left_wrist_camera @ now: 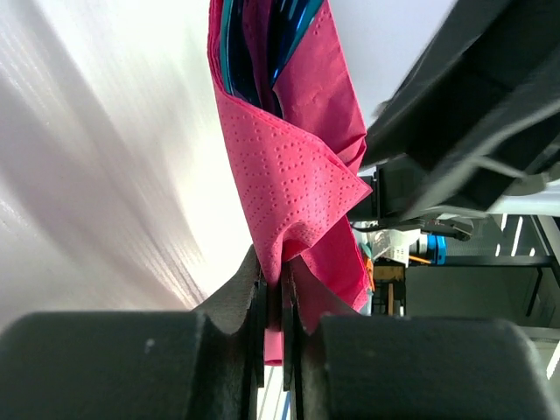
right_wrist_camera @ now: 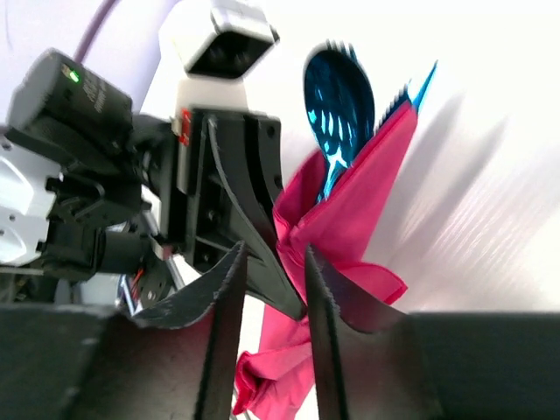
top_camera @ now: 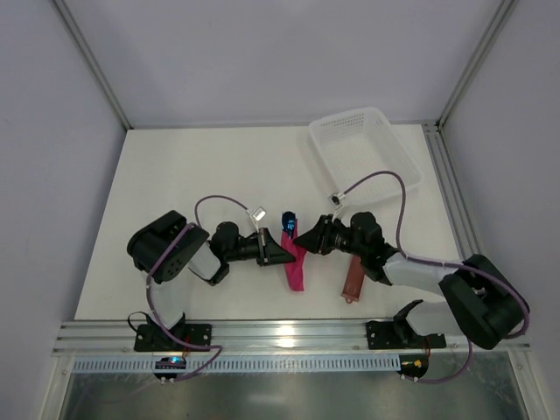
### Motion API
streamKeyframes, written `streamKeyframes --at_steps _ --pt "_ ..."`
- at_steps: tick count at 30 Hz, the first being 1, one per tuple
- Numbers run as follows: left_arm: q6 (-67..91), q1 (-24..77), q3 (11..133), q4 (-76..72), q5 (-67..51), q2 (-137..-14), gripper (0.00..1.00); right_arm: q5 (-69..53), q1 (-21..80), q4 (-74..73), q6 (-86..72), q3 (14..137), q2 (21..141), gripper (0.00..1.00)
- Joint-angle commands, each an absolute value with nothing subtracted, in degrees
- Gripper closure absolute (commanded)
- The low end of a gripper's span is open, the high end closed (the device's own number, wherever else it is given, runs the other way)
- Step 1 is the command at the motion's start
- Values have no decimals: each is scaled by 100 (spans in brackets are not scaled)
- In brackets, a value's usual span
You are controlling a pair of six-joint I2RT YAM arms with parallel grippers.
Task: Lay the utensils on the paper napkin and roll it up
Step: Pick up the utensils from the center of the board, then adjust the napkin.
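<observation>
The magenta paper napkin (top_camera: 296, 265) lies folded lengthwise around the blue utensils (top_camera: 288, 220), whose heads stick out at its far end. My left gripper (top_camera: 282, 250) is shut on a fold of the napkin (left_wrist_camera: 297, 175) from the left; a strip of paper shows between the pads (left_wrist_camera: 276, 293). The utensils' blue handles (left_wrist_camera: 284, 31) run inside the fold. My right gripper (top_camera: 307, 238) is open and comes from the right. In the right wrist view its fingertips (right_wrist_camera: 271, 262) stand apart around the napkin's edge (right_wrist_camera: 350, 219) and the left gripper's fingertip (right_wrist_camera: 262, 249). The spoon bowl (right_wrist_camera: 339, 92) shows above.
A reddish-brown oblong sleeve (top_camera: 353, 278) lies under the right arm near the front edge. A white mesh basket (top_camera: 363, 149) stands at the back right. The two grippers face each other, almost touching, over the napkin.
</observation>
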State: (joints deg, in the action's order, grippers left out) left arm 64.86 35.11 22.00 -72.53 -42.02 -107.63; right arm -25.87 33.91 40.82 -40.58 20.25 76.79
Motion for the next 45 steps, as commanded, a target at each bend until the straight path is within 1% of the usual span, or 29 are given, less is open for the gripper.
streamKeyframes --at_steps 1,2,3,4,5,6,8,11,16,19,24,27,30,33,36,40,42,43,45 --pt "6565 3480 2329 -8833 -4368 -10556 100 -1865 3401 2281 -3209 2687 6806 64" --pt "6574 3480 2320 -8816 -4359 -10495 100 -1594 3401 1572 -3086 2803 6698 62" --pt "6557 3480 2312 -8781 -4359 -10468 100 -1373 3410 1234 -3015 2891 6593 59" --pt "6557 3480 2312 -8737 -4359 -10424 100 -1197 3419 952 -3006 3013 6513 52" --pt "6539 3480 2312 -8667 -4359 -10389 100 -1004 3419 662 -3006 3023 6347 47" --pt "6504 3480 2312 -8588 -4359 -10310 100 -976 3410 633 -3041 2989 6276 42" --pt "6504 3480 2285 -8543 -4377 -10231 100 -949 3419 676 -3278 2813 6109 35" --pt "6443 3480 2224 -8359 -4368 -9994 100 -1107 3419 1000 -3672 2532 6056 30" --pt "6136 3489 2101 -7683 -4342 -9354 100 -1739 3436 1730 -4051 2259 6091 30" --pt "5820 3507 2092 -6989 -4254 -8932 100 -1933 3463 2109 -4253 2206 6065 31" --pt "5362 3621 2162 -5717 -4070 -8342 100 -1925 3612 2531 -4465 2074 5828 32" --pt "5133 3683 2197 -5283 -3955 -7938 100 -1995 3665 2645 -4482 2048 5757 32" --pt "4932 3726 2293 -4608 -3868 -7700 100 -2179 3718 3163 -4684 1864 5766 34" --pt "4895 3753 2303 -4474 -3841 -7577 100 -2083 3814 3331 -4720 1811 5678 36" --pt "4904 3762 2267 -4421 -3823 -7497 100 -2127 3876 3392 -4720 1819 5695 40" --pt "4922 3771 2294 -4333 -3823 -7366 99 -2153 3955 3472 -4737 1819 5765 42" --pt "4922 3779 2294 -4316 -3832 -7313 99 -2162 4008 3551 -4729 1802 5774 41" --pt "4931 3779 2303 -4289 -3849 -7304 99 -2162 4034 3559 -4702 1819 5801 36" --pt "4922 3779 2338 -4211 -3867 -7242 99 -2180 4104 3507 -4623 1854 5827 32"
